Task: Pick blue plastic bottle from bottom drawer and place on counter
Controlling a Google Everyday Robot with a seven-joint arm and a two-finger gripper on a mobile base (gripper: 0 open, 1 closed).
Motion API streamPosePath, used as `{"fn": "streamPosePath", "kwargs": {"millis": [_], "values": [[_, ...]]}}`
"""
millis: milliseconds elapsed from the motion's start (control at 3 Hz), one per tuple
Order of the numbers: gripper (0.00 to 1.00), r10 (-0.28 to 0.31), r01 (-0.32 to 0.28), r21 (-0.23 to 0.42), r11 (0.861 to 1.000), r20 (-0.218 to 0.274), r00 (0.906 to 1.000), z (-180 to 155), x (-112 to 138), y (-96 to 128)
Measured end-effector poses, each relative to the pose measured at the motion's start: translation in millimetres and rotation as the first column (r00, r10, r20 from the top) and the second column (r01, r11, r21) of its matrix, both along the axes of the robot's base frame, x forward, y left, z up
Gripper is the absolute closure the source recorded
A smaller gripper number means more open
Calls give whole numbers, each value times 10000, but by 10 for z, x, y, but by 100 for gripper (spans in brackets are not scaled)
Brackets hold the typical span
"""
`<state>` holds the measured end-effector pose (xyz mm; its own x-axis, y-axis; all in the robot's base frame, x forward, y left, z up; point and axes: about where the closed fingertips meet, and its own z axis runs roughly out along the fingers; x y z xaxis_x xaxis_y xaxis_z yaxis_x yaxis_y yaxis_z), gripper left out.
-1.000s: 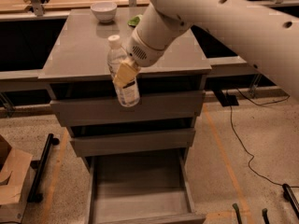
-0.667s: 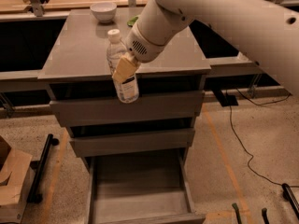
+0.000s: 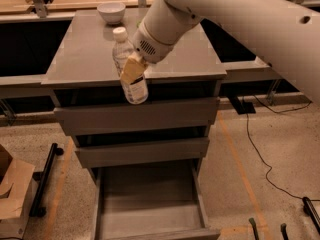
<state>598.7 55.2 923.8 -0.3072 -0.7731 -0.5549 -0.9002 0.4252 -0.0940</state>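
My gripper (image 3: 132,70) is shut on the blue plastic bottle (image 3: 129,64), a slim clear bottle with a white cap and a dark-and-white label. It holds the bottle nearly upright, in the air at the front edge of the counter (image 3: 80,49), with the cap over the grey slab and the base in front of the top drawer front. The bottom drawer (image 3: 150,204) is pulled out below and its grey floor is bare. The white arm comes in from the upper right.
A white bowl (image 3: 111,11) stands at the back of the counter. Two shut grey drawer fronts (image 3: 140,134) sit above the open drawer. A cardboard box (image 3: 12,194) is on the floor at the left. A black cable (image 3: 255,144) runs over the floor at the right.
The gripper has carried the bottle slightly up and back toward the counter; the bottle's cap now sits higher over the counter edge.
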Motion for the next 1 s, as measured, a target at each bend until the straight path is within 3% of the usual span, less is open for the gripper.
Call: {"fn": "streamPosePath", "kwargs": {"millis": [333, 1000], "values": [[100, 221, -219, -68, 9997, 413, 9989, 137, 203, 44], [100, 889, -908, 456, 9948, 414, 9952, 18, 880, 212]]}}
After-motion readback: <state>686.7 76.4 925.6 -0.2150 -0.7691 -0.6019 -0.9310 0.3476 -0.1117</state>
